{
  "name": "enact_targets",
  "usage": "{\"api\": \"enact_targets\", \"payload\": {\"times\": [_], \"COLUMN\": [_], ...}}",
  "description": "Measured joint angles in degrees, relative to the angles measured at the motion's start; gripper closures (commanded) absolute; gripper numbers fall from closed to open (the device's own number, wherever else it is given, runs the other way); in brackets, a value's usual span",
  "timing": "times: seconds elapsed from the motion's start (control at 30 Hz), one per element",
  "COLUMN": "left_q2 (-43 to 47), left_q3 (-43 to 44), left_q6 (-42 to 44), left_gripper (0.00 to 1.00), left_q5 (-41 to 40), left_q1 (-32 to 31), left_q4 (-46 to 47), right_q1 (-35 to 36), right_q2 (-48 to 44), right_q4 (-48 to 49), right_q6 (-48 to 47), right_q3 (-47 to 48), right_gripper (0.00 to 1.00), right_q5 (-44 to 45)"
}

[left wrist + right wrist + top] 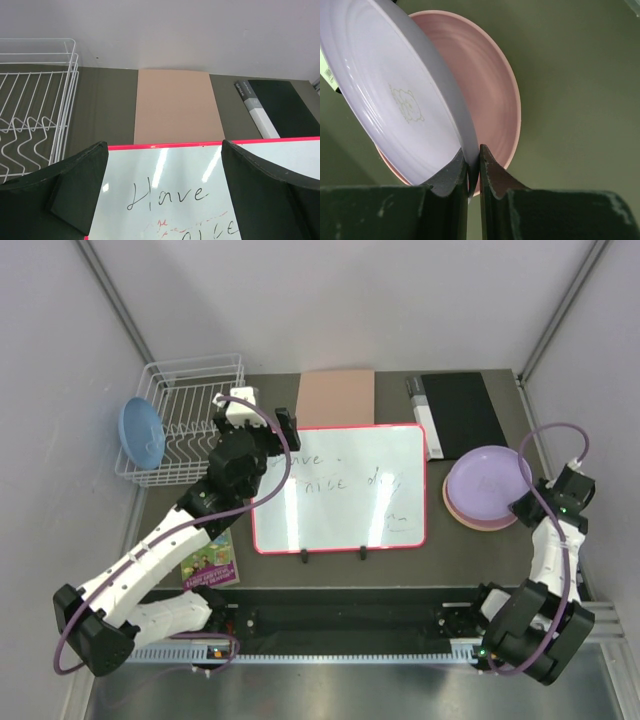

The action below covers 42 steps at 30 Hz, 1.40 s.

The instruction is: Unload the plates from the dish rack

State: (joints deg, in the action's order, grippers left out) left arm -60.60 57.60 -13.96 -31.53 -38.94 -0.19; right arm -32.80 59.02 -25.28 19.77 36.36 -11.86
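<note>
Though aslant, lilac plate [395, 95] within pincer [474, 154]

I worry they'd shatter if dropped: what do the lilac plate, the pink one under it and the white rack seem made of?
The lilac plate and pink plate: likely plastic, thin-rimmed, with a soft satin sheen and faint moulded rings; glazed ceramic can't be ruled out. The dish rack: apparently metal wire with a smooth white coating, thin bent rods.
</note>
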Motion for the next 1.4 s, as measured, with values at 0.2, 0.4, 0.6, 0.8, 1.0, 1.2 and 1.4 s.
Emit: {"api": "enact_targets", "payload": {"times": [0.2,0.4,0.6,0.8,1.0,1.2,1.4], "left_q2": [0.00,0.00,0.00,-0.15,-1.44,-4.57,-10.27], "left_q3": [0.00,0.00,0.00,0.02,0.04,1.44,5.68], "left_q6": [0.61,0.68,1.86,3.04,2.23,3.96,6.47], "left_gripper": [0.01,0.01,0.01,0.01,0.01,0.01,0.01], "left_q5": [-0.33,-0.98,-2.36,-4.28,-1.75,-1.64,-1.25], "left_q1": [0.00,0.02,0.66,3.96,17.00,29.44,39.30], "left_q4": [-0.02,-0.04,-0.04,-1.86,-4.48,-4.96,-4.68], "right_q1": [0.00,-0.02,-0.02,-0.02,0.00,3.74,17.77], "right_q2": [-0.76,-0.74,-1.01,-5.27,-8.13,-5.62,1.46], "right_q4": [-0.11,-0.07,-0.26,-4.17,-2.93,4.04,12.41], "right_q6": [0.00,0.37,0.35,0.28,0.37,2.38,1.53], "right_q3": [-0.31,-0.31,-0.28,4.87,14.34,14.75,14.78], "right_gripper": [0.80,0.50,0.41,0.23,0.20,0.20,0.20], "right_q5": [1.09,0.59,-0.02,0.35,-1.49,-9.68,-13.73]}}
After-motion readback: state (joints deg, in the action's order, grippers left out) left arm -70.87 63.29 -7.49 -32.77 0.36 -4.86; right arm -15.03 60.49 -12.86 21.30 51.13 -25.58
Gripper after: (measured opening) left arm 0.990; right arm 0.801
